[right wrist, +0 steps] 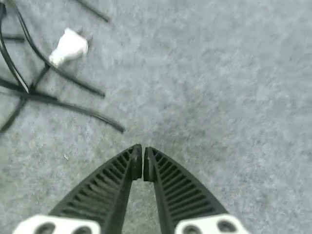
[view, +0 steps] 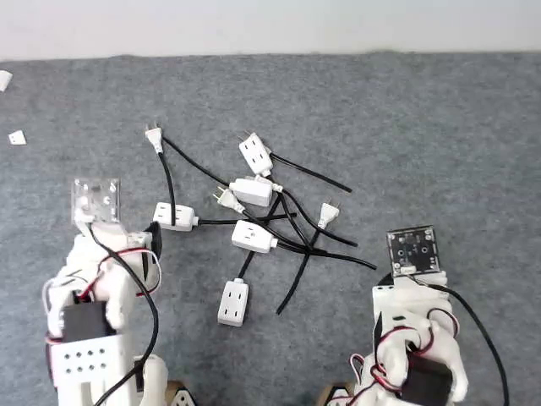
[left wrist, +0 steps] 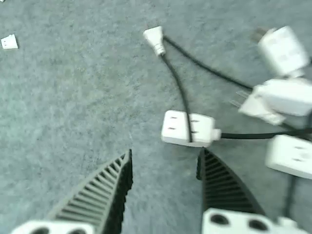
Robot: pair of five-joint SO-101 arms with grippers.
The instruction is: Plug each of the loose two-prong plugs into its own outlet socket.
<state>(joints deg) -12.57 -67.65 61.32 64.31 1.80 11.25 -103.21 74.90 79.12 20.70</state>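
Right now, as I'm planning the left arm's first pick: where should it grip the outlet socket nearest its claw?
Grip the outlet socket across its two long sides, near the end away from its cord, coming down from above. It lies flat on the carpet, so those sides probably offer the open left claw flat, parallel faces.

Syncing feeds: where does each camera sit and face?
High view: fixed overhead, looking down at the mat; left arm and right arm show.
Left wrist view: on that arm, past open left gripper at a socket.
Right wrist view: on that arm, past shut right gripper toward a plug.
High and left wrist views share that socket.
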